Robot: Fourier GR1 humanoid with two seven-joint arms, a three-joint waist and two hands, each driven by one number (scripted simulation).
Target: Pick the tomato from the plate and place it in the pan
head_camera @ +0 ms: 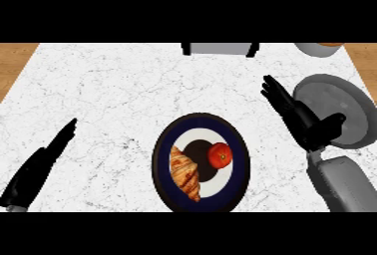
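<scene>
A red tomato (220, 155) lies on the right half of a dark-rimmed round plate (166, 149) near the counter's front middle, next to a croissant (185, 173). The grey pan (335, 107) sits at the right of the counter. My right hand (298, 115) is open with straight fingers, between the plate and the pan, its thumb over the pan's near rim. It is apart from the tomato, up and to the right of it. At the lower left my left hand (40, 167) is open and holds nothing.
A grey appliance (219, 48) stands at the counter's far edge in the middle. A round bowl-like object (319, 49) is cut off at the far right corner. Wooden floor shows past the marble counter's left and right edges.
</scene>
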